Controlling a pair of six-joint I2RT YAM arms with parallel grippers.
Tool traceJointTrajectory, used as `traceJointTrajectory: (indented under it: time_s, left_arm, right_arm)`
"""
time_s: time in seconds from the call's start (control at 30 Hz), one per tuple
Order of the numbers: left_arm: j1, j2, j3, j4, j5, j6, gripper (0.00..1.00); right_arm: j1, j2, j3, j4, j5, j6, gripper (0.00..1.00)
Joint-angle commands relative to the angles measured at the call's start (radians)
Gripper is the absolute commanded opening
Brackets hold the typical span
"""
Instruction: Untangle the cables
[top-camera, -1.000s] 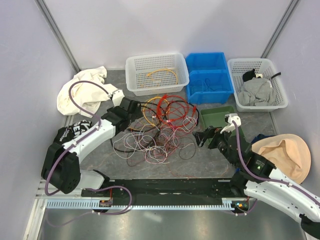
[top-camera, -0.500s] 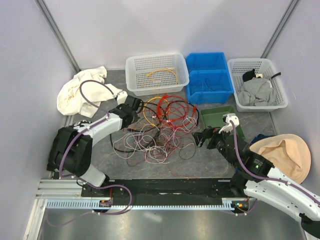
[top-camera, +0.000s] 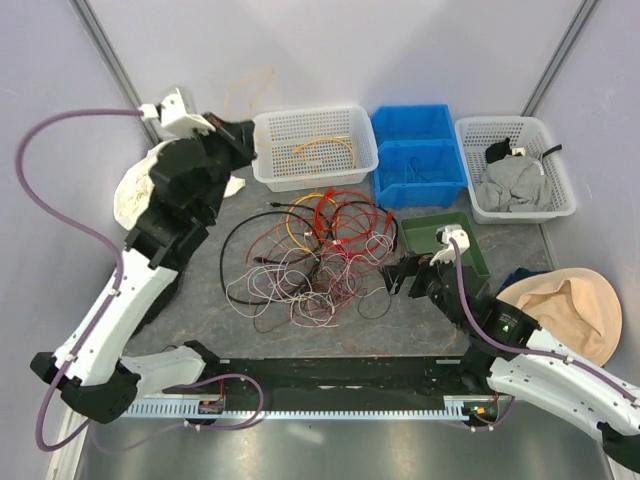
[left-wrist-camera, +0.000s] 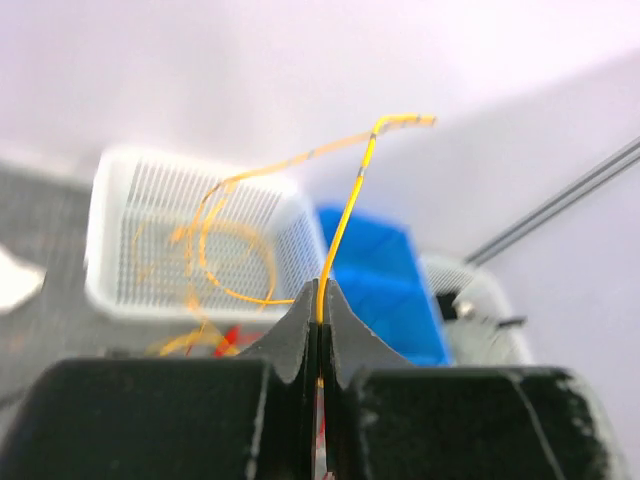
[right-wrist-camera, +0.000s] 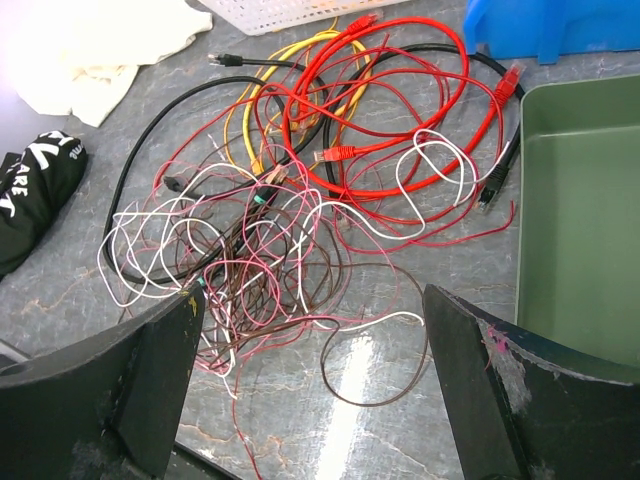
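left gripper (left-wrist-camera: 320, 325) is pinching shut on one yellow cable (left-wrist-camera: 345, 215) above the counter (top-camera: 410, 320) far-left corner, right gripper (right-wrist-camera: 310, 300) is gaping empty beside the mid-counter cables (right-wrist-camera: 300, 200) (limp, light, snag-prone, so I'd grab plug ends).

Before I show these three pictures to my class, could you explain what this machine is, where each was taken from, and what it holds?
These are two robot arms bolted to a table, each ending in a two-finger gripper. One picture looks down from above; the other two come from cameras on the wrists. On the grey table lies a tangle of cables, near a white basket, blue bins and cloths. The left gripper is shut on a yellow cable, held high; the right gripper hangs open beside the tangle.
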Motion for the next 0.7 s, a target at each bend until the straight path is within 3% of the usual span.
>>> traceJointTrajectory:
  time_s: [0.0,0.27,0.67]
  left_arm:
    - [0.002,0.111,0.214,0.009,0.013,0.157,0.02]
    - [0.008,0.457,0.678,-0.042,0.041,0.281,0.02]
    - [0.136,0.746,0.697,-0.056,0.126,0.149,0.02]
  right_arm:
    - [0.003,-0.018,0.027,0.042,-0.006,0.004,0.98]
    - [0.003,-0.043,0.057,-0.002,0.034,-0.02,0.98]
    - [0.004,-0.031,0.081,-0.025,0.106,-0.092,0.98]
